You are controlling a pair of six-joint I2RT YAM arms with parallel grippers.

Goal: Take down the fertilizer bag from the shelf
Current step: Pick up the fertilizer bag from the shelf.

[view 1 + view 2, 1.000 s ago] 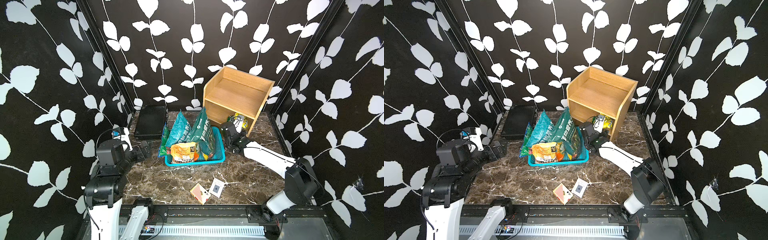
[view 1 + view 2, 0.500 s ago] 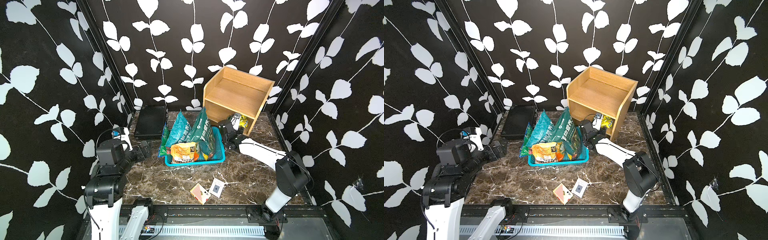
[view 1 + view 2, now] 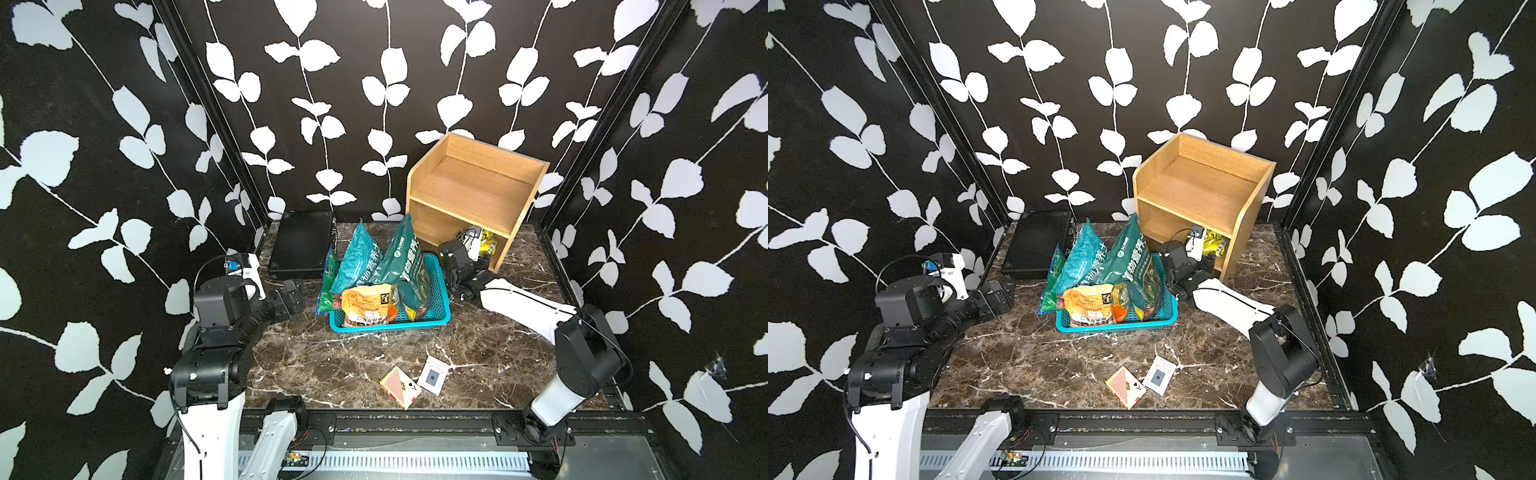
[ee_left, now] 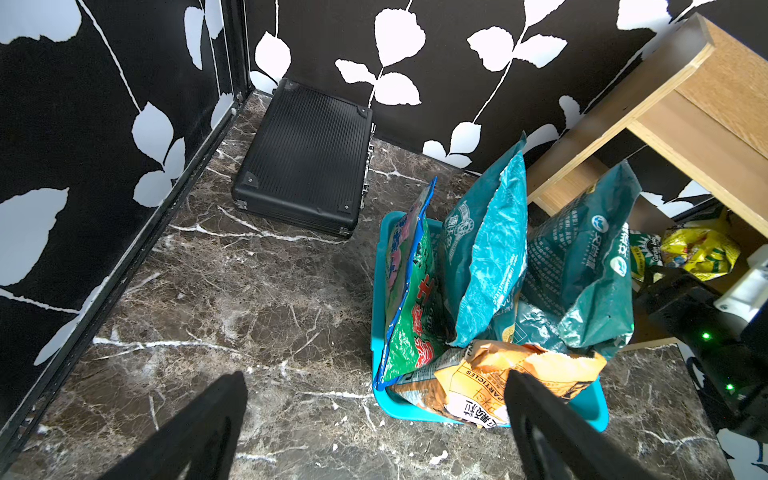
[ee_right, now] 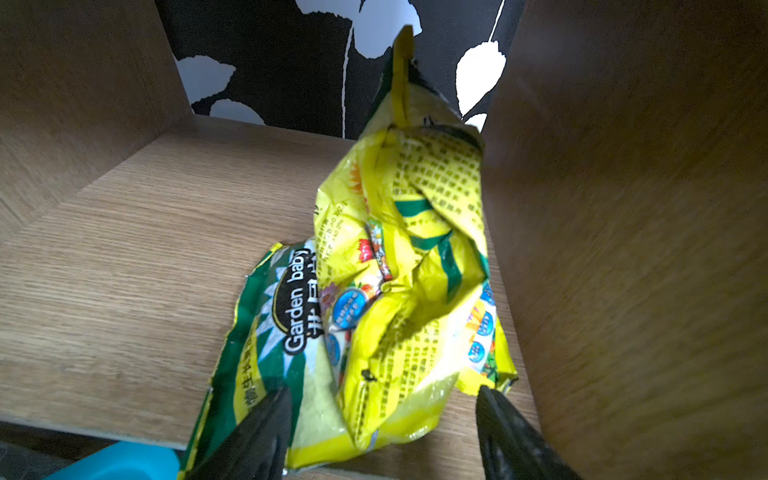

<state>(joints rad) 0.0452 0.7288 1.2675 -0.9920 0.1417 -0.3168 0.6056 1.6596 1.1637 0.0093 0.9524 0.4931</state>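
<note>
- While the left fingers (image 4: pixel 199 432) stand wide apart and empty in the left wrist view, their arm sits low at the left of both top views and seems to have no part in this job.
- Behind that arm, left of centre, a black ribbed case (image 3: pixel 301 245) lies flat on the marble surface (image 3: pixel 324 365) against the back wall.
- At the centre, a turquoise basket (image 3: pixel 390 326) is crowded with upright teal, green and orange bags. In front of it lie a playing-card box (image 3: pixel 399 384) and a loose card (image 3: pixel 433 374).
- Right of centre, the right fingers (image 5: pixel 253 440) reach into the lowest opening of the light-wood shelf (image 3: pixel 469 195). They are spread and gripping nothing: one lies over the bag's green corner, the other just beside its yellow corner.
- In that opening, toward its right end in both top views, the fertilizer bag (image 5: pixel 395 270) lies crumpled on the bottom board against the side panel, its top seam sticking up.
- The bag looks like thin glossy film, only part full: soft, probably light, likely slippery, and its contents may sag once it is lifted.
- The best hold is probably the bunched yellow fold near the front edge, where the film is doubled. A single flat layer could slide out or tear.
</note>
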